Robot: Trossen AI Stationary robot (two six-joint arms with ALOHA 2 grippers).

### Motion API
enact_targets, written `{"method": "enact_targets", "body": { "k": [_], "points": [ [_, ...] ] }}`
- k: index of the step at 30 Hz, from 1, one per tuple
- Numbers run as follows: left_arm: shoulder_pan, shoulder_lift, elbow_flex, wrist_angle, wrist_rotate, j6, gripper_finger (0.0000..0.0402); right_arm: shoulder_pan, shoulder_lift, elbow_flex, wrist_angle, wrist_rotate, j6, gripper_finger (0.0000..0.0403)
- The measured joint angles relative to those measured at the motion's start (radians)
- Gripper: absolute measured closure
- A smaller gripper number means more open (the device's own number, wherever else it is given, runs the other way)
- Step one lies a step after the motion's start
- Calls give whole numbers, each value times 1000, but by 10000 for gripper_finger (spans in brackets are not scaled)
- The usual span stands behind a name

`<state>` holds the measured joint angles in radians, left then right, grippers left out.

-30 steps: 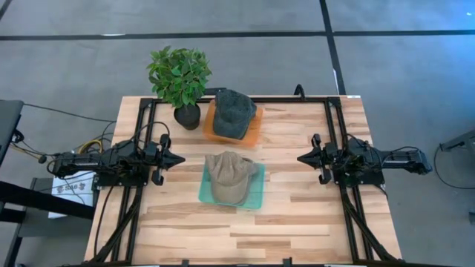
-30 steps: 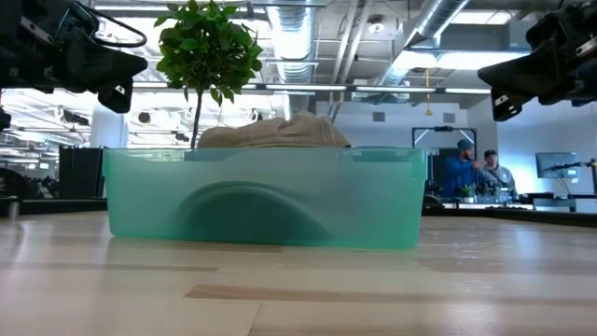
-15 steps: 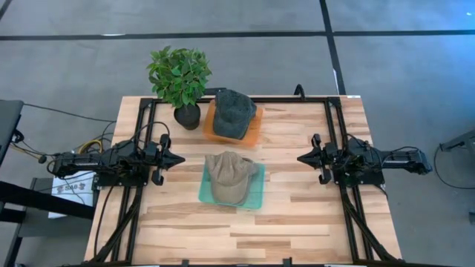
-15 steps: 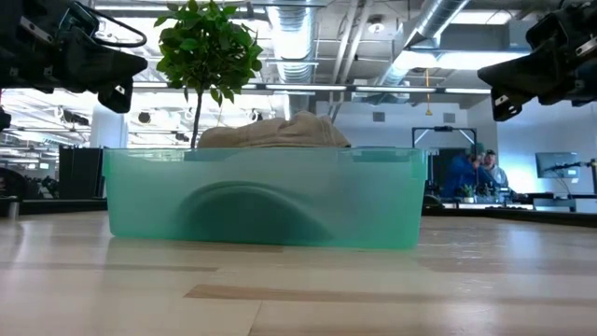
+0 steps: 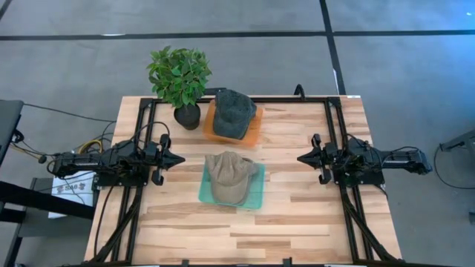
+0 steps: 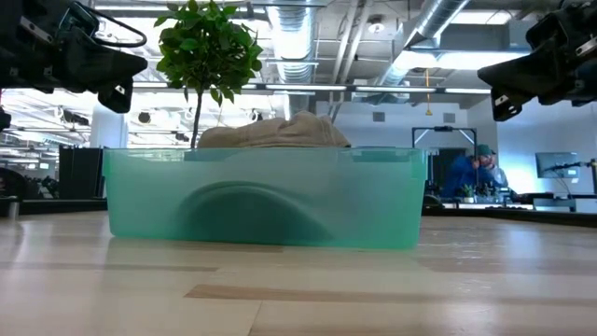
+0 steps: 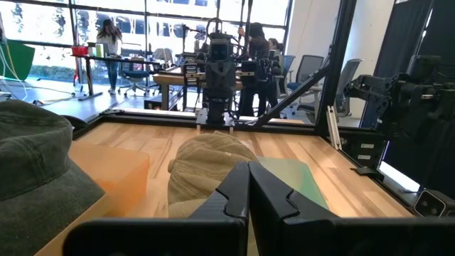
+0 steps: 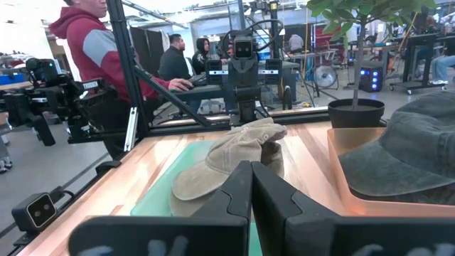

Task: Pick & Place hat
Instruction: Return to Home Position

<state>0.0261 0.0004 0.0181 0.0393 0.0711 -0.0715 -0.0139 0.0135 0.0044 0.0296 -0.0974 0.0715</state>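
A tan cap (image 5: 228, 177) lies in a translucent green bin (image 5: 257, 194) at the table's middle; its crown rises above the bin's rim in the low view (image 6: 275, 132). A dark grey cap (image 5: 233, 113) sits on an orange tray (image 5: 254, 130) toward the far edge. My left gripper (image 5: 178, 158) hovers shut left of the green bin, pointing at it. My right gripper (image 5: 303, 158) hovers shut right of the bin. Both wrist views show the tan cap (image 7: 206, 163) (image 8: 227, 160) ahead of the shut fingers.
A potted plant (image 5: 180, 80) stands at the far edge, left of the orange tray. Black frame rails (image 5: 334, 133) run along the table's left, right and far sides. Bare wood (image 5: 245, 230) lies toward the near edge. People sit and stand in the room beyond the table (image 8: 92, 50).
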Motion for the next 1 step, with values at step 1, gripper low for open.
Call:
{"method": "enact_targets", "body": {
  "k": [1],
  "points": [
    [0, 0, 0, 0, 0, 0, 402, 0, 0, 0, 0, 0, 0, 403]
  ]
}}
